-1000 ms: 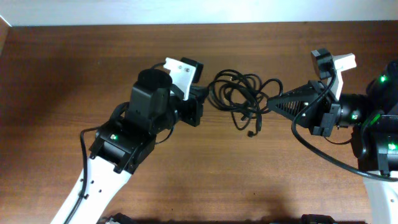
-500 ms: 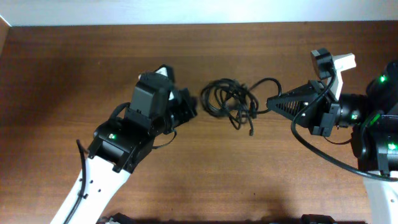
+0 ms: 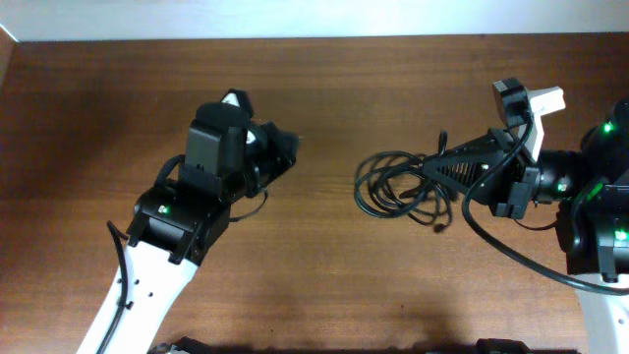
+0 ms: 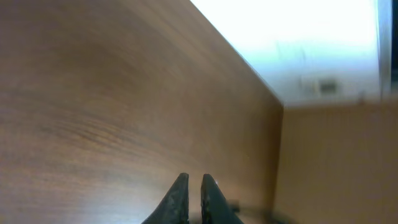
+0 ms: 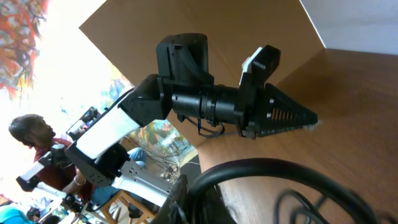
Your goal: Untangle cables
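Note:
The cables (image 3: pixel 405 187) are thin black cords bunched in one loose tangle right of the table's middle, with a small plug end (image 3: pixel 437 228) trailing at the lower right. My right gripper (image 3: pixel 430 167) is shut on the tangle's right side. In the right wrist view a black loop (image 5: pixel 280 167) runs out from those jaws (image 5: pixel 196 200). My left gripper (image 3: pixel 292 146) is slightly open and empty, well left of the tangle and apart from it. In the left wrist view its fingers (image 4: pixel 194 186) are nearly touching over bare wood.
The wooden table (image 3: pixel 324 285) has its back edge against a white wall (image 3: pixel 295 15). The left arm's body (image 3: pixel 187 211) crosses the front left. The right arm's body (image 3: pixel 580 197) fills the right side. The left arm also shows in the right wrist view (image 5: pixel 205 99).
My left gripper has let go of the tangle and drawn back to the left. The tangle has slid right toward my right gripper, which still holds it.

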{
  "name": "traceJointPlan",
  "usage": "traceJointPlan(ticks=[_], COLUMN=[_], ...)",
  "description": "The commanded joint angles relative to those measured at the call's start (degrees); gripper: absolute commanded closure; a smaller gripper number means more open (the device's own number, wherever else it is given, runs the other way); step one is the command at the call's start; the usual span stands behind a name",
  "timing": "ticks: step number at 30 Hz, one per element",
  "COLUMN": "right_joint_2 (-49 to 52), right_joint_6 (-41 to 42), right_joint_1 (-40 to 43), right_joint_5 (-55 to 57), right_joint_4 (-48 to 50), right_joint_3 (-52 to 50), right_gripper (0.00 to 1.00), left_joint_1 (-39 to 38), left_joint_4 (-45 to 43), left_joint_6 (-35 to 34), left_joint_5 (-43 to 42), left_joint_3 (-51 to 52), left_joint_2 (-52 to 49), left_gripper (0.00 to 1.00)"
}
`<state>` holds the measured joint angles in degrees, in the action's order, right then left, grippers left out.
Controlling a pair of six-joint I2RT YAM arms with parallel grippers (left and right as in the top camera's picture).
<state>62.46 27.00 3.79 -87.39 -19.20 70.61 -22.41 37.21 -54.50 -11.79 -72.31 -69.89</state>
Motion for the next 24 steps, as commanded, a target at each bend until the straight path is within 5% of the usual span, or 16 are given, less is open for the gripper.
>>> traceJointPlan(ticks=[1, 4, 7, 10, 13, 24], right_joint_2=[-1.0, -1.0, -1.0, -1.0, -1.0, -2.9], right_joint_6=[-0.7, -0.7, -0.7, -0.7, -0.7, -0.7], right_joint_1=[-0.4, -0.4, -0.4, -0.4, -0.4, -0.4], right_joint_5=[-1.5, -1.5, -1.6, -1.6, -1.6, -1.6], right_joint_4=[1.3, 2.0, 2.1, 2.1, 2.1, 2.1], right_joint_3=[0.4, 0.4, 0.4, 0.4, 0.4, 0.4], right_gripper=[0.96, 0.96, 0.96, 0.96, 0.96, 0.96], left_joint_1=[0.2, 0.2, 0.2, 0.2, 0.2, -3.1], left_joint_4=[-0.5, -1.4, -3.4, -5.2, -8.3, -9.3], left_joint_6=[19.7, 29.1, 38.1, 38.8, 38.8, 42.8], left_joint_5=[-17.5, -30.1, -40.5, -41.4, -44.4, -44.2], left_joint_3=[-0.5, -0.5, -0.5, -0.5, -0.5, -0.5], left_joint_2=[-0.2, -0.2, -0.2, -0.2, -0.2, -5.2], left_gripper=[0.53, 0.28, 0.19, 0.18, 0.05, 0.12])
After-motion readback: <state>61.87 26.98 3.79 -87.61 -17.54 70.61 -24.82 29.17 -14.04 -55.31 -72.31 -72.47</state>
